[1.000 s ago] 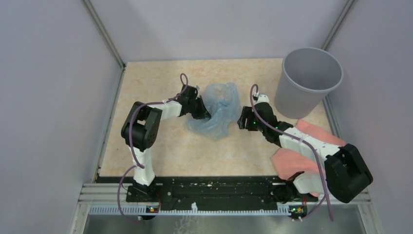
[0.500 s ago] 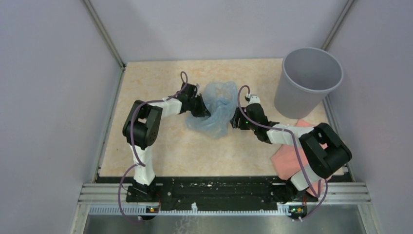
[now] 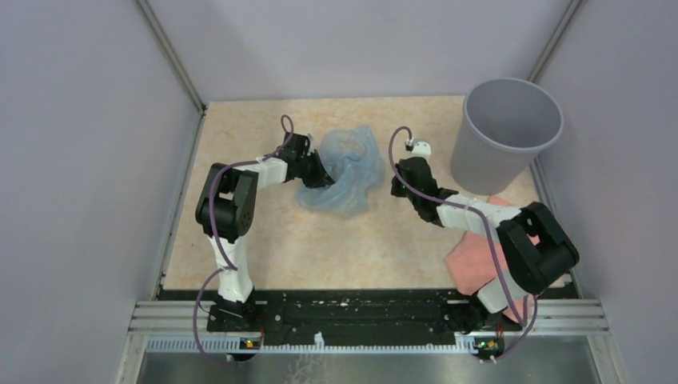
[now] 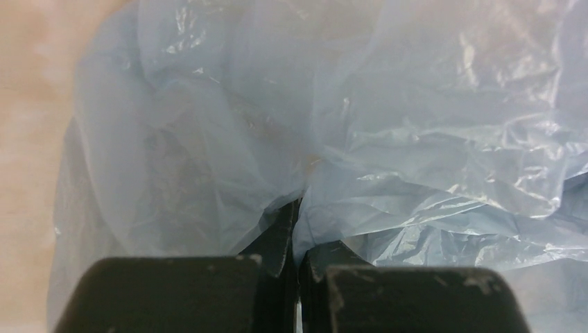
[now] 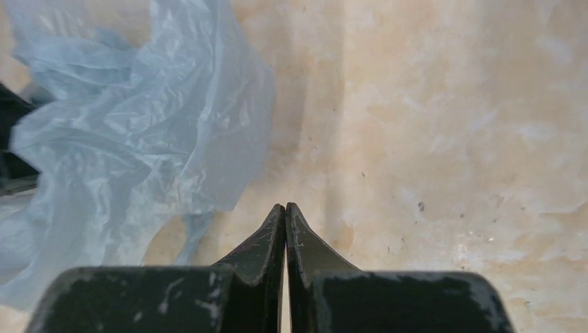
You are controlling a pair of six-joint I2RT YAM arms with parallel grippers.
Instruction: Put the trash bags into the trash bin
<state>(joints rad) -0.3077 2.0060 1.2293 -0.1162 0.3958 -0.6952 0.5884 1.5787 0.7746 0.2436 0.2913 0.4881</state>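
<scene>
The trash bag (image 3: 345,166) is a crumpled, translucent pale blue plastic sheet lying on the table's middle. My left gripper (image 3: 321,170) is at its left edge, shut on a fold of the trash bag (image 4: 416,104); the film bunches over the left gripper's tips (image 4: 298,208). My right gripper (image 3: 397,189) stands just right of the bag, apart from it. Its jaws are pressed together with nothing between them (image 5: 285,206), over bare table, with the bag (image 5: 125,125) up and to the left. The grey round trash bin (image 3: 488,164) stands upright at the back right.
A salmon-pink cloth (image 3: 478,258) lies on the table's right side, partly under the right arm. Lavender walls with metal rails enclose the table on three sides. The black rail with the arm bases (image 3: 352,308) runs along the near edge.
My right gripper has shut on nothing and stands a little off the bag's right edge. My left gripper has shifted left and back, dragging the bag with it.
</scene>
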